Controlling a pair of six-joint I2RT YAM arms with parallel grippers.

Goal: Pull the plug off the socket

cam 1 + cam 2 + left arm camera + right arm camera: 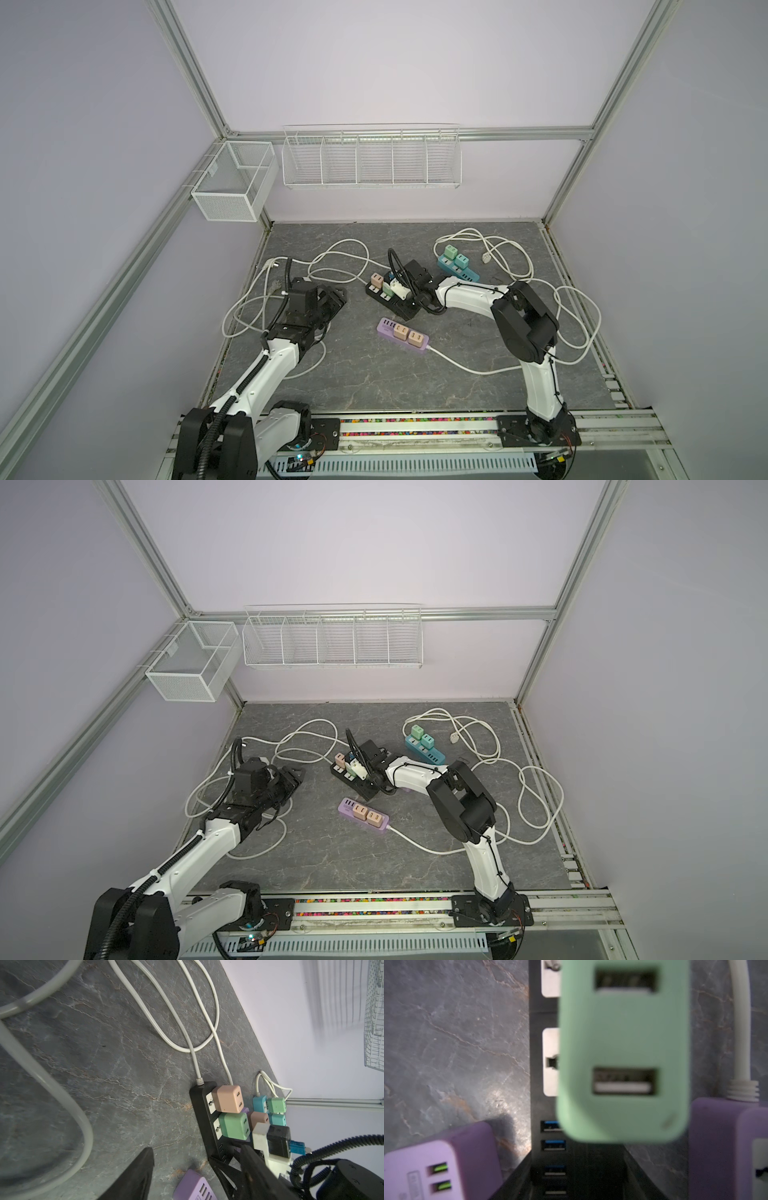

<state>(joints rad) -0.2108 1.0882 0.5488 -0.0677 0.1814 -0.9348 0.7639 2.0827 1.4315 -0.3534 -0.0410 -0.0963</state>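
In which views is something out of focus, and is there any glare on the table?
Right wrist view: the green plug, close to the lens, is soft, and a bright glare patch lies on the table beside the black power strip. Left wrist view: the near white cable is blurred. Both top views: even light, no hard shadows.

- A mint-green plug point(623, 1051) filled the middle, blurred and very near my wrist, with two USB slots on its face.
- Behind it ran a black power strip point(535, 1022) with white sockets and blue USB ports.
- A purple strip point(473, 1147) with two green slots lay beside it.
- On the far side, a white cable point(741, 1022) entered a second purple block point(720, 1147).
- A grey marbled surface point(446, 1043) lay underneath.
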